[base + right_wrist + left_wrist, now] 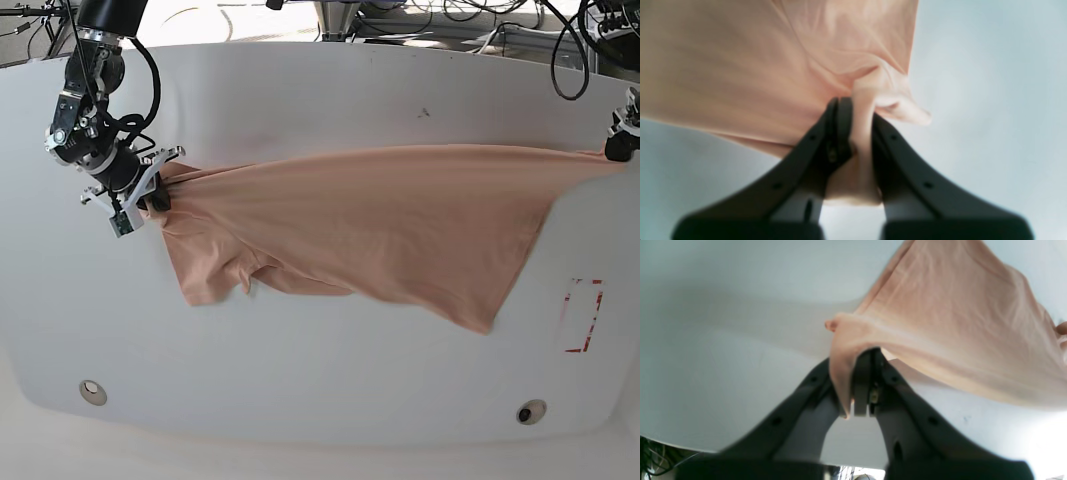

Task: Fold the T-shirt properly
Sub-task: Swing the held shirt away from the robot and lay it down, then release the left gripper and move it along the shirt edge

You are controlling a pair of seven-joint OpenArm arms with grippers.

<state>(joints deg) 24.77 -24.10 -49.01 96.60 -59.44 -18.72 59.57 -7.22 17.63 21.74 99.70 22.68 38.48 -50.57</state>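
Dark jaws fill the foreground of both wrist views, each pair clamped on peach fabric. Through the left wrist camera, the left gripper (862, 383) has its jaws pressed together with a bunched edge of the T-shirt (950, 323) pinched between them, the cloth fanning up and away to the right above the white worktop (723, 340). Through the right wrist camera, the right gripper (858, 133) likewise pinches a thick fold of the T-shirt (740, 73), which runs down between the jaws and spreads broadly to the upper left. From the base view, the T-shirt (390, 215) hangs stretched in a long band across the middle of the worktop (320, 380), pulled taut between the right gripper (150, 195) near the left edge and the left gripper (620, 140) at the right edge, where only a dark part of the arm shows. A loose flap sags toward the front on the left side, and a pointed corner droops toward the front right. Red markings (583, 315) form a partial rectangle on the worktop near the right edge; no writing can be read there. Two small round fittings (92, 390) sit near the front corners. No emblem or label is legible on the cloth.
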